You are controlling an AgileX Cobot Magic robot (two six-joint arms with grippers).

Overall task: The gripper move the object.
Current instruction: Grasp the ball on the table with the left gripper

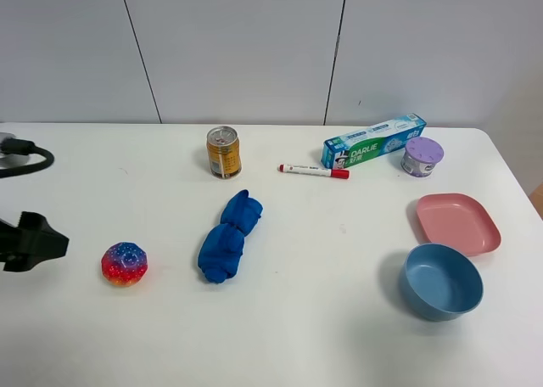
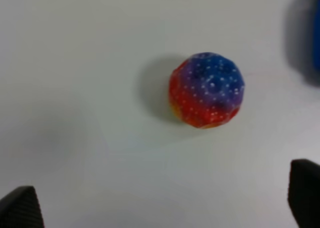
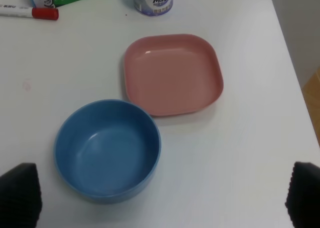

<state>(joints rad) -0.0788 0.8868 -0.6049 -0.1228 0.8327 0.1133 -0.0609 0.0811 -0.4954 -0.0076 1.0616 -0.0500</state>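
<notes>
A red, blue and purple dotted ball [image 1: 125,263] lies on the white table at the left. It also shows in the left wrist view [image 2: 206,90]. My left gripper [image 1: 38,241] is open and empty, a short way left of the ball. In the left wrist view, the left gripper [image 2: 165,208] has its fingertips [image 2: 19,208] wide apart, short of the ball. My right gripper [image 3: 162,198] is open and empty, above the table just in front of a blue bowl [image 3: 107,149]. It is out of the exterior view.
A crumpled blue cloth [image 1: 229,236] lies mid-table. A gold can [image 1: 224,152], a red-capped marker [image 1: 314,171], a toothpaste box [image 1: 373,140] and a purple tub [image 1: 422,157] stand at the back. A pink plate [image 1: 457,223] and the blue bowl [image 1: 441,281] sit right.
</notes>
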